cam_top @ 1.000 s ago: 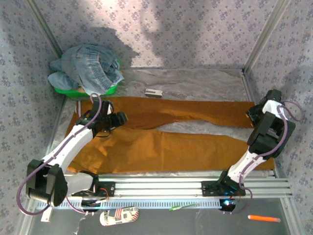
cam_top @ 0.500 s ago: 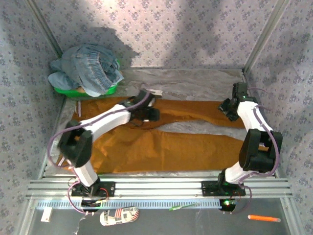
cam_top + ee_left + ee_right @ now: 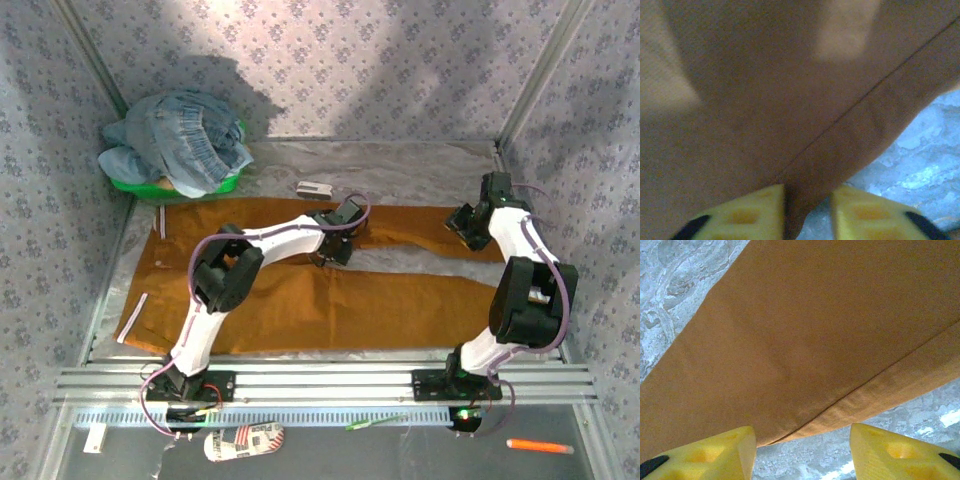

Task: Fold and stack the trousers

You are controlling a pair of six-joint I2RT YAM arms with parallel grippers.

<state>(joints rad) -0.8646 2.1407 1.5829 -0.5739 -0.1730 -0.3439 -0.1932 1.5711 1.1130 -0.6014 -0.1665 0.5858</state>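
The ochre trousers [image 3: 400,300] lie spread flat on the table, waist at the left and both legs running right. My left gripper [image 3: 335,246] reaches to the middle, at the near edge of the far leg by the crotch. In the left wrist view its yellow fingers [image 3: 740,217] stand narrow around a cloth edge [image 3: 800,200]; the cloth touches one finger and a gap remains at the other. My right gripper [image 3: 468,222] is above the far leg, short of its cuff. Its jaws [image 3: 802,440] are part open, straddling the hem [image 3: 880,390] just above the table.
A green basin [image 3: 130,184] holding a heap of blue jeans [image 3: 180,140] stands at the back left. A small white object [image 3: 314,189] lies just beyond the trousers. Patterned walls enclose the table, and an aluminium rail [image 3: 320,380] runs along its front.
My left arm swung from the waist end rightward to the middle of the far leg, and its jaws narrowed. My right gripper moved from the far cuff inward along the leg.
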